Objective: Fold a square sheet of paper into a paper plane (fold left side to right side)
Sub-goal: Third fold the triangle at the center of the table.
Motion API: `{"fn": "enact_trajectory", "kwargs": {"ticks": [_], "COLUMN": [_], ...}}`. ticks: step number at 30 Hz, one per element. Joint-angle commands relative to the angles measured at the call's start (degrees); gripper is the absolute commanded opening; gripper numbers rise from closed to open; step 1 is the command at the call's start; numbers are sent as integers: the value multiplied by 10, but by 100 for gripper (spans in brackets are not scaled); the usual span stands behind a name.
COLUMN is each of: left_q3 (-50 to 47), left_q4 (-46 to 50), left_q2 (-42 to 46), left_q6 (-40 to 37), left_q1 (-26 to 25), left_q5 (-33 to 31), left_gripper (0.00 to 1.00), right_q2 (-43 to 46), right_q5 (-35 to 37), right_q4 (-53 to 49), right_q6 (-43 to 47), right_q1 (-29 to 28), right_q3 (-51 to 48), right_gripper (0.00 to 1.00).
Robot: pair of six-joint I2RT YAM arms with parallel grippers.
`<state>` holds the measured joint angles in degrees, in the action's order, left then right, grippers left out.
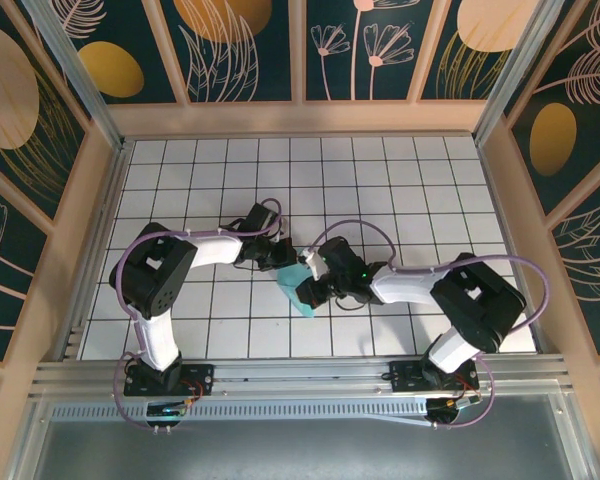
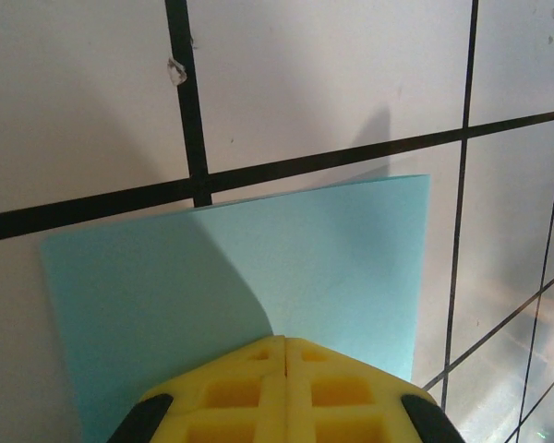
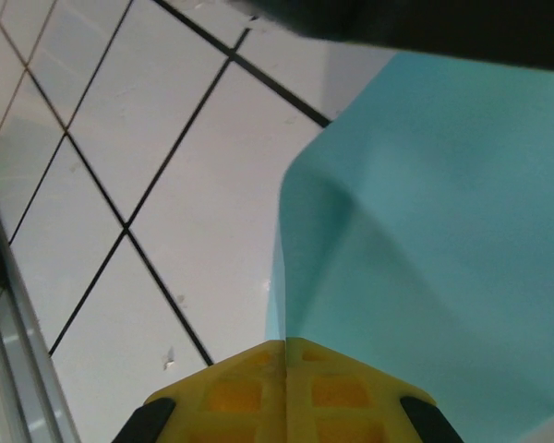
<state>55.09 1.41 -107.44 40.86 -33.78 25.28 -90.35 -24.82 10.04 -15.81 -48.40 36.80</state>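
The square sheet of paper (image 1: 302,298) is turquoise and sits between the two arms near the middle of the white grid table (image 1: 380,180). My left gripper (image 1: 283,265) is at its far left edge and my right gripper (image 1: 314,290) at its right side. In the left wrist view the yellow fingers (image 2: 342,388) of my left gripper (image 2: 286,343) are pressed together, and the edge of a shadow on the flat sheet (image 2: 351,258) curves to their seam. In the right wrist view my right gripper (image 3: 284,343) is shut on the edge of the sheet (image 3: 425,231), which bows upward off the table.
Patterned walls (image 1: 70,200) box in the table on three sides. A metal rail (image 1: 300,375) with both arm bases runs along the near edge. The dark body of the left arm (image 3: 397,23) hangs just above the paper in the right wrist view.
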Motion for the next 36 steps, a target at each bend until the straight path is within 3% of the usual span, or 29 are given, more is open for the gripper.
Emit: {"fn": "enact_trajectory", "kwargs": {"ticks": [1,18,36], "left_q3": [-5,-5,-7], "left_q4": [25,28,28], "left_q2": [-29,-30,-26], "left_q6": [-10,-10,-7], "left_q1": [-6,-10,-11], "left_q5": [-25,-30,-34], "left_gripper": [1,1,2], "right_q2": [-15,-20,-32], "right_q5": [20,57,49], "right_q4": [-40,-49,-52], "right_q6": [2,-9,-4], "right_q1": [12,33,38], "right_q3": [19,25,22], "right_gripper": [0,0,0]}}
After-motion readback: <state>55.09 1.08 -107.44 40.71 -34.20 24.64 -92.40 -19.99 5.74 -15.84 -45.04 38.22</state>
